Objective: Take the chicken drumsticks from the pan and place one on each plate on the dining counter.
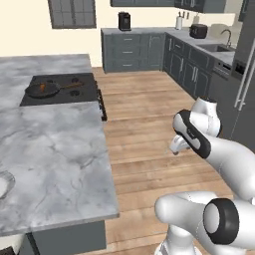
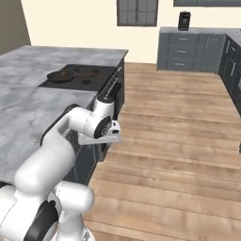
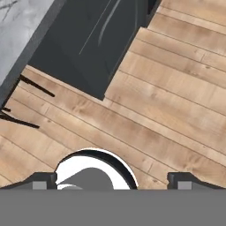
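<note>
Gripper (image 3: 113, 182) hangs high over the wooden floor (image 1: 149, 129), beside the island's dark cabinet front (image 3: 88, 44); jaws stand wide apart, nothing between them. In the hand view the two finger tips (image 3: 42, 181) sit at the lower corners, well apart, with plank floor and the cabinet base beyond.

Nearest on the surface: the dining counter (image 1: 55, 159), grey-and-white marbled stone with a thick slab edge, bare over most of its near stretch. One plate (image 1: 4, 185) shows at the far left edge of the left base view, cut off by the frame; grey rim, pale centre.

Further along the same island: the black stovetop (image 1: 62, 92) set into the stone. The pan (image 1: 42, 88) sits on its left side, handle pointing right. Orange-brown chicken drumsticks (image 1: 43, 87) lie inside the pan; their number is too small to tell.

Far side of room: dark grey cabinets (image 1: 132, 50) along the cream wall, a black coffee machine (image 1: 124, 21) on top, a toaster (image 1: 198, 31) and sink (image 1: 215, 48) on the right run, window (image 1: 72, 13) above left.
</note>
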Controlling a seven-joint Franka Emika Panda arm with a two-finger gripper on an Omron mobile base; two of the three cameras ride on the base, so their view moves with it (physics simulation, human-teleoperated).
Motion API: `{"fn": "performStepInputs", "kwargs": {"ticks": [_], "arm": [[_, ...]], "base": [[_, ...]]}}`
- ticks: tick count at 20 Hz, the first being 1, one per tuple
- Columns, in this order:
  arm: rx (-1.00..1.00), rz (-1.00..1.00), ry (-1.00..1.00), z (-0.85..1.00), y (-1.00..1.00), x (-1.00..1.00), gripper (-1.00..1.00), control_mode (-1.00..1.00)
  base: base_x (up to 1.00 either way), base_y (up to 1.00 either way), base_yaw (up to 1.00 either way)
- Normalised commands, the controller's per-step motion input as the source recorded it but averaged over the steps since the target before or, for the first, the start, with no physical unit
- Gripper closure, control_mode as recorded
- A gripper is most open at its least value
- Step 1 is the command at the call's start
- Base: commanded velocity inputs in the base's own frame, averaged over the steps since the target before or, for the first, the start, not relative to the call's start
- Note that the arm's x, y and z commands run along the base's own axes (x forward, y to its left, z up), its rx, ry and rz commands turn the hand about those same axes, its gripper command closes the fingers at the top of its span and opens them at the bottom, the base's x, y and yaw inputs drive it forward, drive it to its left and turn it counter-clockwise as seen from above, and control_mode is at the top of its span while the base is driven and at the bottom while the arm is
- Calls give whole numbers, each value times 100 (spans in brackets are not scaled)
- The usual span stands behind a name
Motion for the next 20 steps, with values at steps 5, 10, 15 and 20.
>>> {"fn": "performStepInputs", "kwargs": {"ticks": [5,10,15,20], "arm": [[0,0,0,0,0,0,-100,100],[0,0,0,0,0,0,-100,100],[0,0,0,0,0,0,-100,100],[0,0,0,0,0,0,-100,100]], "base": [[67,-65,11],[78,-51,17],[85,-42,23],[85,-35,32]]}}
